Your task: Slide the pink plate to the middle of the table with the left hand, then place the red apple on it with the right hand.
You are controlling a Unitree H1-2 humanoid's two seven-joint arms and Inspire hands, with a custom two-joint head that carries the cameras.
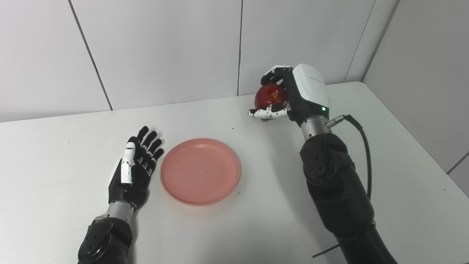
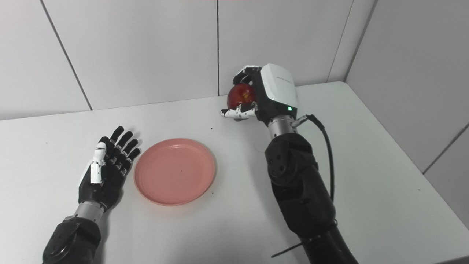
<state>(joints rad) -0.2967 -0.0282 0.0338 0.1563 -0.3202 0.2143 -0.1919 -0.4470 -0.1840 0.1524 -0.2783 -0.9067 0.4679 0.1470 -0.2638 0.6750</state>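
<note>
The pink plate [image 1: 200,171] lies flat on the white table [image 1: 256,220], left of the middle, with nothing on it. My left hand [image 1: 135,165] rests just left of the plate's rim, fingers spread and straight, holding nothing. My right hand [image 1: 289,93] is at the back of the table, up and to the right of the plate, with its fingers and thumb wrapped around the red apple [image 1: 270,96]. The apple looks lifted a little off the table. In the right eye view the apple [image 2: 242,95] shows between the fingers of the right hand [image 2: 262,93].
A grey panelled wall [image 1: 165,51] runs along the table's far edge, and a second wall closes the right side. A black cable [image 1: 362,146] loops from my right wrist down along the forearm. The table's right edge runs diagonally past that arm.
</note>
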